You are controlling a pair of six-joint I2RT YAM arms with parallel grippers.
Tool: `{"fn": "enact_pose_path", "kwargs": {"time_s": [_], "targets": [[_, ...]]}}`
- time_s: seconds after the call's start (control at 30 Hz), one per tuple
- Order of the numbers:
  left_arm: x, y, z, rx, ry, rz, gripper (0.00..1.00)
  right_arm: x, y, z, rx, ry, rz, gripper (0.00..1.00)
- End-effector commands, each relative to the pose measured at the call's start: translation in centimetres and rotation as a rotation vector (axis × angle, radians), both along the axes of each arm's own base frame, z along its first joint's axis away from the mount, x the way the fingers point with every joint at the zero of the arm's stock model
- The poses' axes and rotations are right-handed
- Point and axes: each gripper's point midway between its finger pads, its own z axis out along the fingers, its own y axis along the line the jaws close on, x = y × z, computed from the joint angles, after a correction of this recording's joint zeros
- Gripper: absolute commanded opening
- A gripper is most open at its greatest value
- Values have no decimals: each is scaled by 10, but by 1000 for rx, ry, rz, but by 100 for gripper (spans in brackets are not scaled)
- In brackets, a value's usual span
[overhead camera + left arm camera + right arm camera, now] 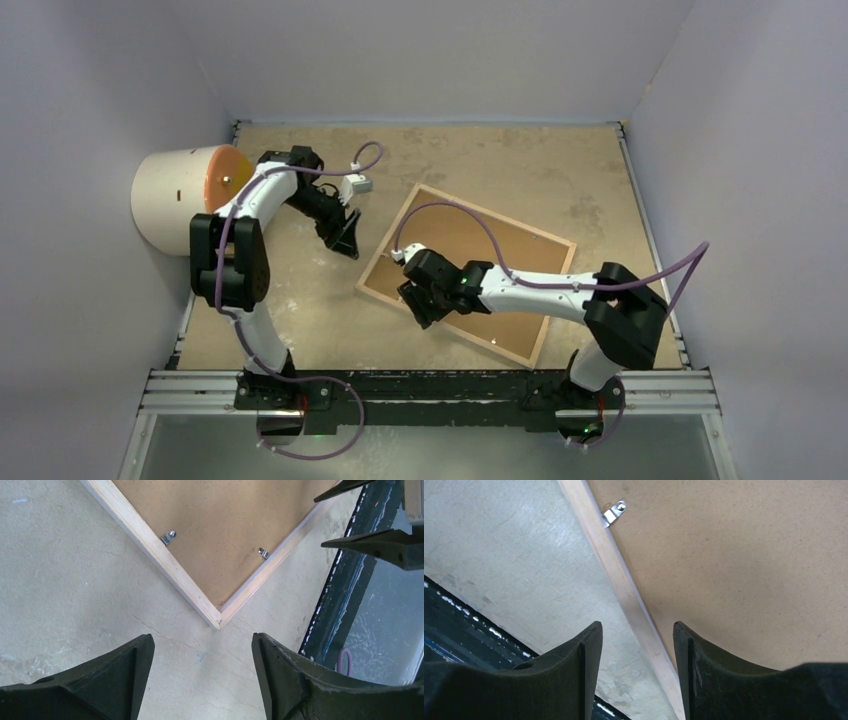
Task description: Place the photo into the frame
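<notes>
The frame (553, 300) lies face down at an angle on the table, its light wood rim (150, 547) around a brown backing board (520, 255). Small metal clips (169, 537) sit along the inner edge. The photo is out of view. My left gripper (345, 240) hangs open over bare table just off the frame's left corner, nothing between its fingers (200, 637). My right gripper (420, 312) is open above the frame's near-left edge, and the rim (624, 587) runs between its fingers (636, 625) with another clip (614, 511) farther along. It holds nothing.
A white cylinder with an orange face (180, 195) stands at the table's left edge, behind the left arm. A black rail (430, 385) runs along the near edge. Pale walls close in the back and both sides.
</notes>
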Motion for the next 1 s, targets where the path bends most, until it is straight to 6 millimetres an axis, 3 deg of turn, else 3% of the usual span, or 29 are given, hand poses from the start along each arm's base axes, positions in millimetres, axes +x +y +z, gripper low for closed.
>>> {"fn": "enact_pose_path", "kwargs": {"time_s": [0.0,0.17,0.6,0.63,0.77,0.87,0.97], "targets": [[-9,3,15,9,-39,-9,76,-10,-7,-8,-81,-48,42,56],[-11,6,20,25,-67,-9,76,-20,-14,-21,-118,-45,52,54],[-18,12,19,56,-96,-21,77,-16,-26,-36,-213,-78,46,47],[-18,12,19,57,-96,-21,78,-16,-26,-36,-220,-80,50,44],[-19,13,20,56,-124,-27,78,-13,-21,-30,-232,-97,60,11],[-22,14,26,47,-199,-71,86,-6,-8,-10,-207,-112,49,2],[-26,17,38,44,-352,-160,88,2,10,21,-150,-130,44,0]]}}
